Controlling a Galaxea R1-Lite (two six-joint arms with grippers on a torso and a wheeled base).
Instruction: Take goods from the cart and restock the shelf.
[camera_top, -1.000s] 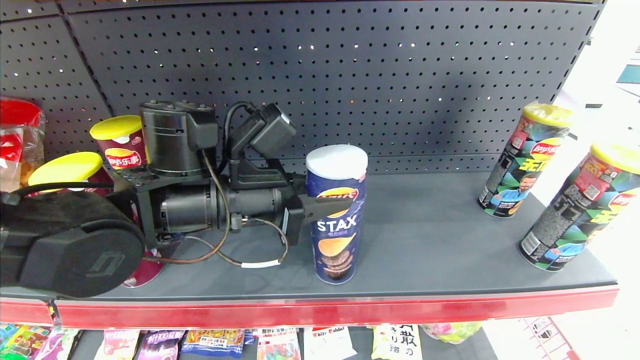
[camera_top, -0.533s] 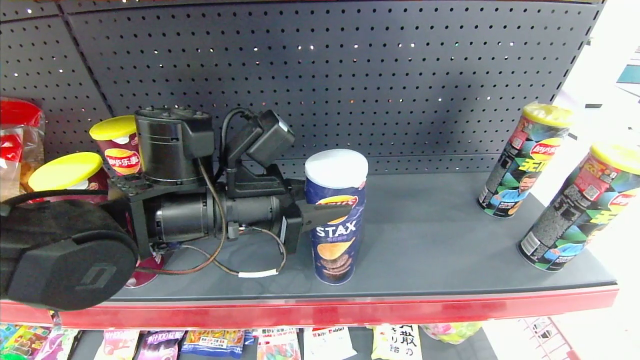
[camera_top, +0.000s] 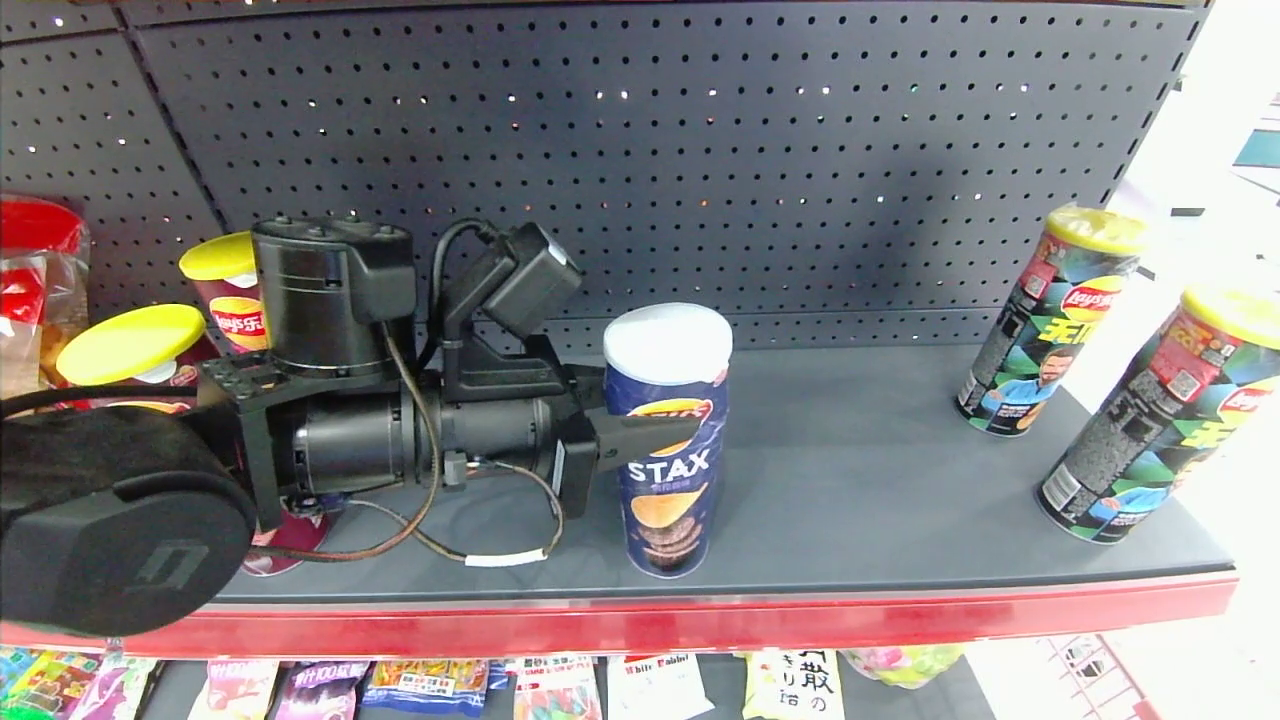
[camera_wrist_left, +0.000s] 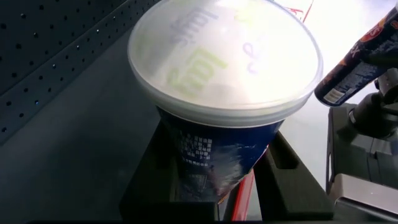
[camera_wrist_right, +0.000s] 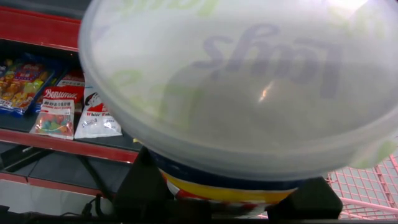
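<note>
A blue chip can (camera_top: 668, 480) with a white lid stands upright on the grey shelf (camera_top: 860, 480), close to its red front edge. My left gripper (camera_top: 668, 425) comes in from the left and is shut on the can's upper half. The left wrist view looks down on the same can's lid (camera_wrist_left: 224, 56), with black fingers (camera_wrist_left: 283, 168) on either side of the can body. In the right wrist view my right gripper (camera_wrist_right: 227, 199) is shut on another chip can with a clear lid (camera_wrist_right: 242, 81), held in front of the lower shelves.
Two green-and-black cans with yellow lids (camera_top: 1050, 320) (camera_top: 1160, 415) stand at the shelf's right end. Red cans with yellow lids (camera_top: 235, 285) (camera_top: 130, 340) stand behind my left arm. Perforated panel behind. Snack bags (camera_top: 560, 685) fill the shelf below.
My left arm has shifted slightly left and toward the shelf's front edge, taking the blue can with it. The cans on the right have not moved.
</note>
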